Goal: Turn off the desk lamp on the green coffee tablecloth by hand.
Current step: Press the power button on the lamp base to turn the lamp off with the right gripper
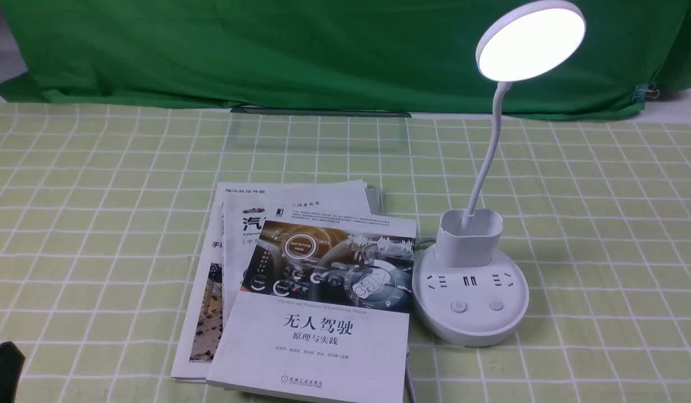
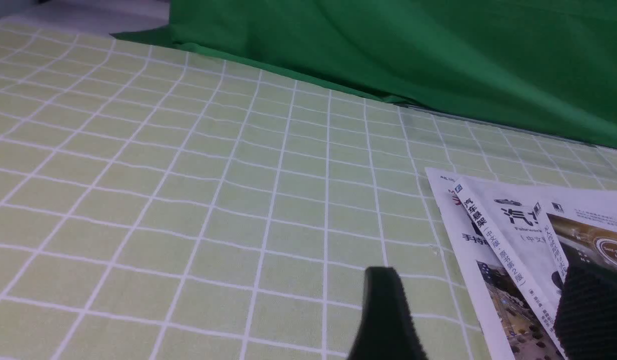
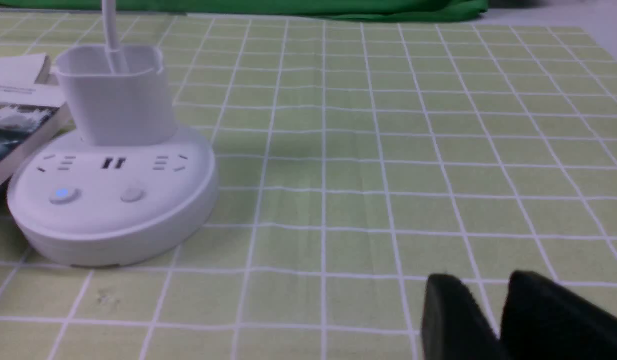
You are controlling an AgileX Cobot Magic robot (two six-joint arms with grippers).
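Note:
The desk lamp stands right of centre on the green coffee tablecloth (image 1: 603, 224). Its disc head (image 1: 530, 42) glows white above a thin neck, a cup holder (image 1: 468, 238) and a round base (image 1: 470, 319). The base bears sockets and two buttons (image 1: 458, 306) (image 1: 495, 305). In the right wrist view the base (image 3: 113, 225) shows one button lit blue (image 3: 63, 194) and one plain button (image 3: 132, 195). My right gripper (image 3: 486, 287) is partly open and empty, low over the cloth, well apart from the base. My left gripper (image 2: 481, 280) is open and empty beside the books; only a bit of it shows in the front view (image 1: 4, 372).
A fanned stack of books (image 1: 317, 302) lies left of the lamp base, touching it; it also shows in the left wrist view (image 2: 518, 240). A white cable (image 1: 410, 386) runs toward the front edge. A dark green backdrop (image 1: 323, 50) hangs behind, held by a clip (image 1: 645, 92).

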